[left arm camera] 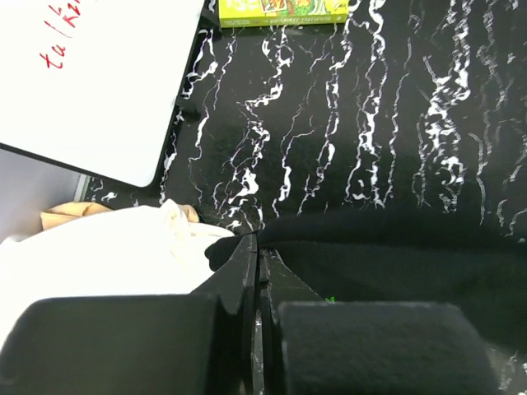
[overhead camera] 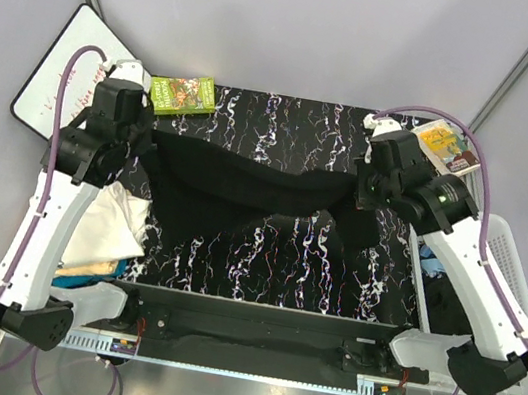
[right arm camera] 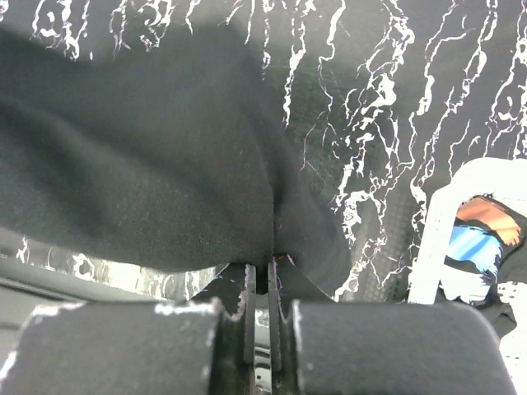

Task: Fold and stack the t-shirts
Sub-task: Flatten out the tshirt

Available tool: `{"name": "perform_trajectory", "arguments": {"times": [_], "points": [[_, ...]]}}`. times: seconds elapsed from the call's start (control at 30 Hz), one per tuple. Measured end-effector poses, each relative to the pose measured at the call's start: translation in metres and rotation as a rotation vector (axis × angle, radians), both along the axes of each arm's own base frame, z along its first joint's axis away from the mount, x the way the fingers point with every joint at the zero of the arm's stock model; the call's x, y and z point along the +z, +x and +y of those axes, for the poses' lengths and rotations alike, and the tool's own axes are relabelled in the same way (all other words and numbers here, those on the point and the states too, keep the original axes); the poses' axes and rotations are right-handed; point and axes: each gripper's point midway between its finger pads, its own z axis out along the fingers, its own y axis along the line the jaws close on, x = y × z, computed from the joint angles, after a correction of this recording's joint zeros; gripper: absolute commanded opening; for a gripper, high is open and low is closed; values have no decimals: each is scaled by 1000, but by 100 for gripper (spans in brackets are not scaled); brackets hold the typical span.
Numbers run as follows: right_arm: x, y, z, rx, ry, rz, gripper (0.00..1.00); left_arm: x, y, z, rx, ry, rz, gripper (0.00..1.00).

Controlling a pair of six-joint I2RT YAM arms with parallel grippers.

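A plain black t-shirt hangs stretched between my two grippers above the black marbled table, sagging in the middle. My left gripper is shut on the shirt's left end; in the left wrist view the cloth runs off to the right from the closed tips. My right gripper is shut on the right end; in the right wrist view the cloth bunches at the closed tips. White t-shirts lie piled at the table's left edge.
A whiteboard with red writing leans at the back left. A green book lies at the back left, another book at the back right. A white slatted basket with dark and blue clothes stands on the right.
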Motion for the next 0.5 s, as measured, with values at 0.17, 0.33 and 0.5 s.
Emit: {"name": "perform_trajectory", "arguments": {"times": [0.17, 0.33, 0.5], "points": [[-9, 10, 5, 53, -33, 9, 14, 1, 12, -3, -2, 11, 10, 0], [-82, 62, 13, 69, -108, 188, 37, -34, 73, -17, -38, 71, 132, 0], [-195, 135, 1, -10, -171, 427, 85, -135, 127, -35, -84, 103, 384, 0]]}}
